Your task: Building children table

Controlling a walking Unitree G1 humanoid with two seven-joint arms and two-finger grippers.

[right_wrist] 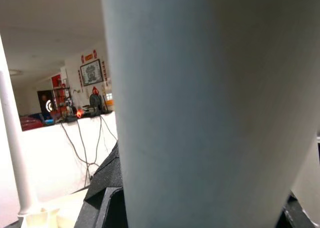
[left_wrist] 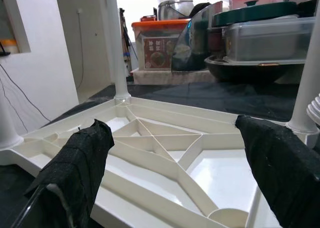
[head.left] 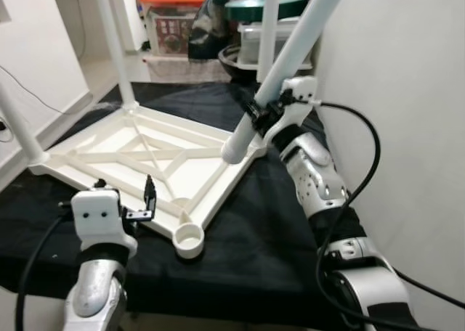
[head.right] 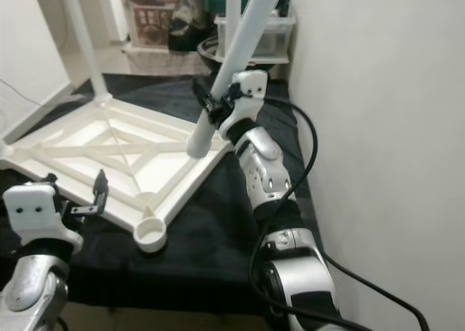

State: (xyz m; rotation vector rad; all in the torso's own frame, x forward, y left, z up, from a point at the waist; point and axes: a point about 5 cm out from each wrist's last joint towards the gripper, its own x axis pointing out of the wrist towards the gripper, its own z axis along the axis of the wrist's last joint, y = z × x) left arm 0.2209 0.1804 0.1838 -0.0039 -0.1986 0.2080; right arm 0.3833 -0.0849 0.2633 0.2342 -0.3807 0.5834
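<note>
Left eye view first, far left: a white table leg point(head.left: 16, 124) stands upright in its corner socket of the upturned white tabletop point(head.left: 109, 160), which lies underside up on a black cloth point(head.left: 254, 236) with its ribbed bracing showing. Next along, the left gripper point(head.left: 147, 199) hovers over the near edge of the tabletop, its two black fingers point(left_wrist: 80, 163) spread wide apart with nothing between them (the left wrist view looks straight across the ribs between those fingers). Just right of it sits the empty round socket point(head.left: 189, 238) at the nearest corner of the tabletop. Farther back, a second leg point(head.left: 116, 48) rises from the far left corner, and a third leg point(head.left: 269, 26) stands upright at the back. Moving right, the right gripper point(head.left: 260, 113) is clamped around a loose white table leg point(head.left: 290, 55), holding it tilted, its lower end hanging just above the right corner of the tabletop. Whether that end touches the corner, I cannot tell. In the right wrist view the held leg looms huge and close. At the back sit stacked plastic storage boxes point(head.left: 174, 19), and a plain white wall point(head.left: 407, 91) runs down the right.
</note>
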